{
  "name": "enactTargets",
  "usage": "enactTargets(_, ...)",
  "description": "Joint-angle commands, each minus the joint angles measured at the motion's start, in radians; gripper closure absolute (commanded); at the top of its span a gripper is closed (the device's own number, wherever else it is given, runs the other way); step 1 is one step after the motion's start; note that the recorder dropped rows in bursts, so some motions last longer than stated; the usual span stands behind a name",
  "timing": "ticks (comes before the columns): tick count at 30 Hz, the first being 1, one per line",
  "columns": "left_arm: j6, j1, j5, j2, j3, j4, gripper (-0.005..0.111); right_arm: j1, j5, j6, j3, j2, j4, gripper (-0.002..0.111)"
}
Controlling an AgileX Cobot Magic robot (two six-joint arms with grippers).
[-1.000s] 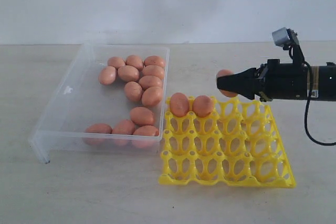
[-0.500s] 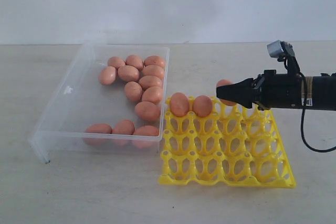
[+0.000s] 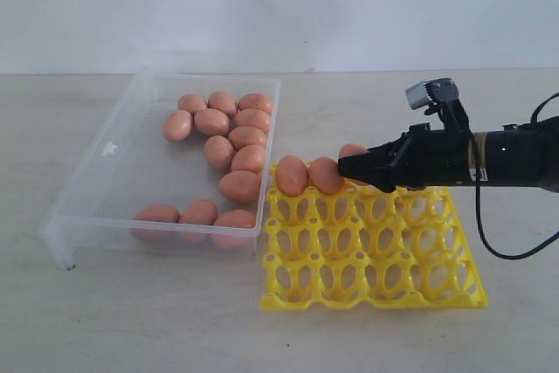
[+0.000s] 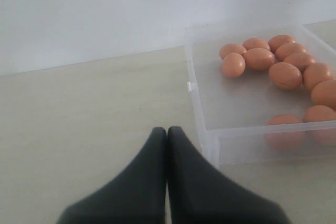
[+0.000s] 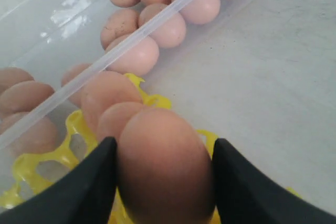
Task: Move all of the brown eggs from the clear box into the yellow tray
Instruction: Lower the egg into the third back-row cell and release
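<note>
The left end effector point(image 4: 167, 135) hangs over bare tabletop point(image 3: 157, 321) off the clear box's point(image 3: 131, 163) left end. Its fingers are pressed together on nothing, so it has no part in the job as things stand. The box sits toward the left and far side of the tabletop, and thirteen brown eggs point(image 3: 248, 159) lie in it: ten bunched toward its far right corner and three along its near wall. The yellow tray point(image 3: 376, 277) sits against the box's right wall, nearer the tabletop's front edge. Two seated eggs point(image 3: 292, 176) fill the first two cups of its far row, counting from the left. The right end effector point(image 3: 349, 162) reaches in from the right edge, clamped on a third egg, the held egg point(image 3: 353, 151), at the next cup along, just beside the second seated egg. By my count, two are placed, one is about to be set down and thirteen are waiting, so the task is barely begun.

The left arm does not show in the exterior view at all. The three eggs by the box's near wall are smeared by the plastic. The dark fingers cover most of the held egg in the exterior view, and in the right wrist view the egg blocks the cup beneath. I cannot tell whether it already rests in the cup or hangs just above.
</note>
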State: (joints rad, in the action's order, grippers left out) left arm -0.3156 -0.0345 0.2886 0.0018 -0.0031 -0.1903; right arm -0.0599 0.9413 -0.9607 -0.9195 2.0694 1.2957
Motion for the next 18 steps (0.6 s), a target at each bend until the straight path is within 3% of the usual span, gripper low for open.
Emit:
enactTargets(1, 0.009, 0.009, -0.005, -0.002, 0.003, -0.007, 0.111, -0.02, -0.042, 0.014, -0.001, -0.003, 0.014, 0.109)
enactTargets(7, 0.009, 0.009, -0.005, -0.002, 0.003, -0.007, 0.111, -0.02, -0.059, 0.012, -0.001, -0.003, -0.007, 0.108)
enactTargets(9, 0.009, 0.009, -0.005, -0.002, 0.003, -0.007, 0.111, -0.02, -0.083, 0.036, -0.001, -0.003, -0.009, 0.098)
enactTargets(11, 0.009, 0.009, -0.005, -0.002, 0.003, -0.007, 0.111, -0.02, -0.104, 0.049, -0.001, -0.003, -0.007, 0.071)
enactTargets(12, 0.009, 0.009, -0.005, -0.002, 0.003, -0.007, 0.111, -0.02, -0.104, 0.05, -0.001, -0.003, -0.007, 0.065)
enactTargets(18, 0.009, 0.009, -0.005, -0.002, 0.003, -0.007, 0.111, -0.02, -0.102, 0.052, -0.001, -0.015, -0.052, 0.051)
